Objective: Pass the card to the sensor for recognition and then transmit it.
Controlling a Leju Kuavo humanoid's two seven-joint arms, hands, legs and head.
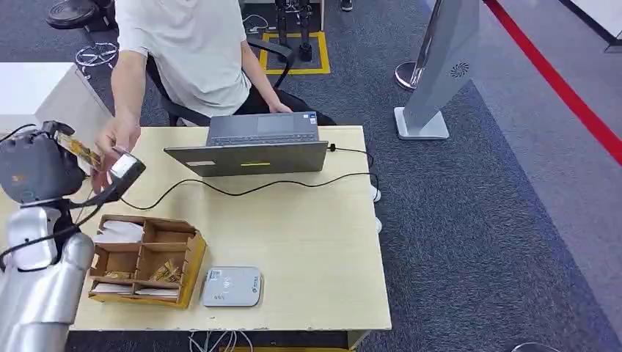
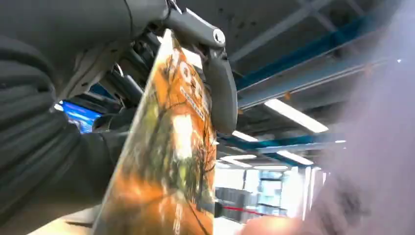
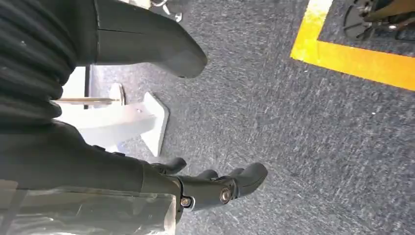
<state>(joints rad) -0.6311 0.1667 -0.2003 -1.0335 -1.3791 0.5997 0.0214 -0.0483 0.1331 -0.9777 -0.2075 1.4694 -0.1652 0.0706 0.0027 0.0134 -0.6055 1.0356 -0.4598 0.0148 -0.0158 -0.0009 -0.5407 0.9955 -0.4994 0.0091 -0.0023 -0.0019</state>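
We find the left hand (image 1: pixel 40 165) raised above the desk's (image 1: pixel 308 242) left edge, gripping the card (image 1: pixel 79 152), an orange printed one. In the left wrist view the card (image 2: pixel 171 147) is pinched between the thick thumb and a darker finger (image 2: pixel 220 83) and stands roughly on edge, which leaves its far end free for another party to take. A seated person's hand (image 1: pixel 117 139) reaches to that free end and appears to touch it; we cannot confirm a firm hold. We judge this to be the transmit step, with the card offered across the desk corner.

The sensor (image 1: pixel 232 286), a flat grey pad, lies near the front edge, just beside the wooden organiser (image 1: pixel 147 260), well apart from the card. Its place next to the card supply looks meant to keep pick-up and recognition close together.

The right hand (image 3: pixel 215 188) hangs over carpeted floor, fingers loosely curled and apart, holding nothing.

A laptop (image 1: pixel 253 147) stands before the person, its cable trailing across the desk.
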